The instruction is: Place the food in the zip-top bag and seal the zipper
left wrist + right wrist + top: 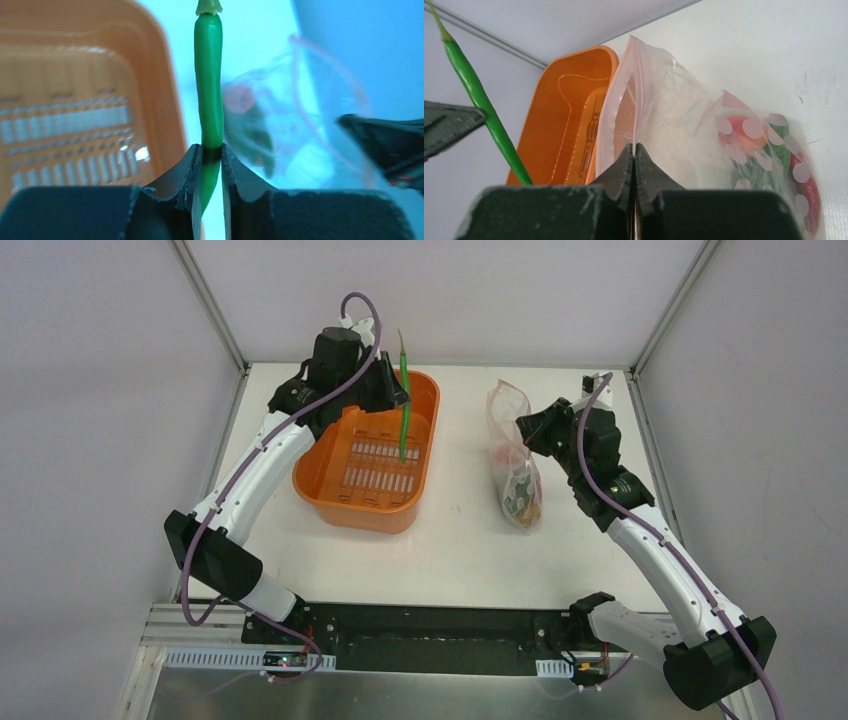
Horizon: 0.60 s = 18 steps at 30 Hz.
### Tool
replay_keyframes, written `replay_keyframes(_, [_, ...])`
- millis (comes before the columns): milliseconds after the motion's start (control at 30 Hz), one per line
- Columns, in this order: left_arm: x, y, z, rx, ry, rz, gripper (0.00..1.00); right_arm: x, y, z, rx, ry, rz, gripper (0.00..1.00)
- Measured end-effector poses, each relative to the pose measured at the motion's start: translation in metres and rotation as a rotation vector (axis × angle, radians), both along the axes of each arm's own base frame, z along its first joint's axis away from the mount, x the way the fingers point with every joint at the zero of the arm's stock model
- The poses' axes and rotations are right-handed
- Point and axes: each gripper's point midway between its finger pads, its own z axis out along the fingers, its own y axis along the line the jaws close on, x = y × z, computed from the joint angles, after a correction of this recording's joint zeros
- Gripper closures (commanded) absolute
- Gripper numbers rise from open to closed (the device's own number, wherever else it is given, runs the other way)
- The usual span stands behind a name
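one orange tub, one zip-top bag and one loose green chili show on the white table, with two arms working over them

the left claw is clamped on the green chili near its lower part, both fingers pressed flat against the pod; the chili stands nearly upright with its stem end up, held in the air above the far right part of the tub

the tub sits left of centre, and its slotted floor shows in the top view

the bag lies right of centre, well apart from the tub, mouth toward the far side of the table

the right claw is pinched tight on one lip of the bag's mouth, right at the zipper, lifting that lip so the mouth gapes and the two pink strips stand apart

inside the bag, gathered at its near closed end: one red chili, one round orange-red piece, and green pods whose number cannot be counted through the dotted plastic
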Motion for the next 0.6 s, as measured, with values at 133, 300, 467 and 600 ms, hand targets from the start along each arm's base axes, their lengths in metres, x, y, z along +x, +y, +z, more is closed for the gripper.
replay_keyframes(133, [0.002, -0.026, 0.041, -0.162, -0.094, -0.073, 0.8, -0.003, 0.006, 0.001, 0.009, 0.002, 0.034, 1.0])
replay_keyframes(300, [-0.001, -0.05, 0.089, -0.307, -0.224, -0.146, 0.79, -0.005, 0.01, 0.001, 0.016, 0.005, 0.059, 1.0])
replay_keyframes(467, [-0.006, -0.069, 0.124, -0.415, -0.323, -0.192, 0.8, -0.009, 0.009, 0.004, 0.046, -0.008, 0.057, 1.0])
replay_keyframes(600, [-0.003, -0.085, 0.137, -0.466, -0.374, -0.217, 0.81, -0.011, 0.009, 0.009, 0.079, -0.028, 0.053, 1.0])
